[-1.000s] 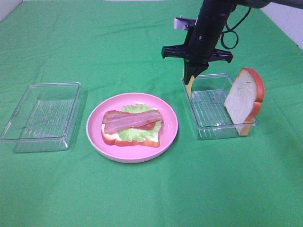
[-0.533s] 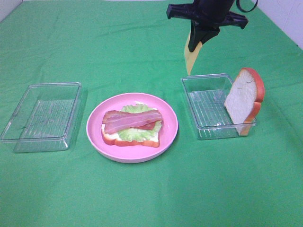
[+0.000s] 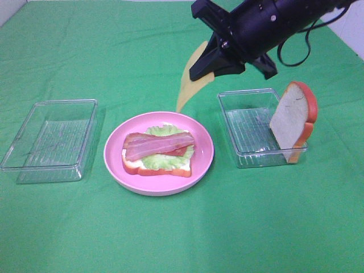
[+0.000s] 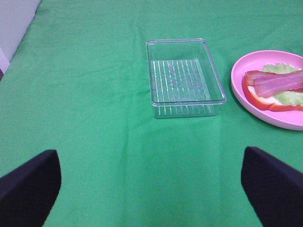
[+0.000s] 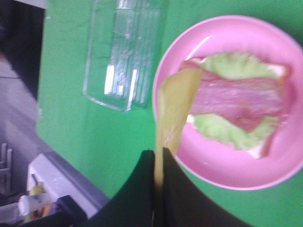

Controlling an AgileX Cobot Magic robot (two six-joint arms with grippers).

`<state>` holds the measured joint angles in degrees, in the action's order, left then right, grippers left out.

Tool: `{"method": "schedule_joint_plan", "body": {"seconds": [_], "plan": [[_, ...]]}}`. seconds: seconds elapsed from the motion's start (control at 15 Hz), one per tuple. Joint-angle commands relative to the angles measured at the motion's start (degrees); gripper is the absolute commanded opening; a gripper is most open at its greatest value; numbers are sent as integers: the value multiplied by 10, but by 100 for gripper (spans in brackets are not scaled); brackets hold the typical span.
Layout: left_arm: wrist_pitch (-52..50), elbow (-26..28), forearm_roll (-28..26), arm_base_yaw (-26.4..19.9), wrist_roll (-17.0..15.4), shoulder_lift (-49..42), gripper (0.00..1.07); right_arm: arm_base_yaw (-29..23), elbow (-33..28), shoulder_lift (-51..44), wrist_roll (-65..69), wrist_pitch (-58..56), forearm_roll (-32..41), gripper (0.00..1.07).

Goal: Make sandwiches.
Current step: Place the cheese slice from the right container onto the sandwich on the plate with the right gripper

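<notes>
One cheese slice (image 3: 192, 77) clenched in right gripper (image 3: 211, 63) above pink plate (image 3: 114, 151); left gripper (image 4: 151, 184) released.

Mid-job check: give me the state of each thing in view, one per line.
Right hand: shut on cheese slice, held above the table.
Left hand: open, empty.
Pink plate: holds bread, lettuce, bacon.
Left tray: empty.
Right tray: bread slice standing at its end.

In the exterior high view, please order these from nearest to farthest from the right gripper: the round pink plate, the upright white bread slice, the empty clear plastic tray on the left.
From the right gripper:
1. Round pink plate, below it, centre.
2. Upright white bread slice, in the right tray; close to the plate's rank.
3. Empty clear plastic tray, far left, clearly farthest.
</notes>
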<state>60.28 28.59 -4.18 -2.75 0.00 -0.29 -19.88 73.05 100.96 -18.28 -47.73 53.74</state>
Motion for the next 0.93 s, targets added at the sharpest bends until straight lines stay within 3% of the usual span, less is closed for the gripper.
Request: {"method": "schedule_joint_plan", "body": {"seconds": [0.07, 0.2, 0.4, 0.93], "plan": [[-6, -1, -6, 0, 0, -14, 96, -17, -43, 12, -108, 29, 132, 0], [-6, -1, -6, 0, 0, -14, 96, -56, -10, 77, -118, 52, 155, 0], [-6, -1, -6, 0, 0, -14, 96, -73, 58, 170, -104, 25, 154, 0], [-6, -1, -6, 0, 0, -14, 96, -72, 93, 257, -56, 30, 119, 0]]}}
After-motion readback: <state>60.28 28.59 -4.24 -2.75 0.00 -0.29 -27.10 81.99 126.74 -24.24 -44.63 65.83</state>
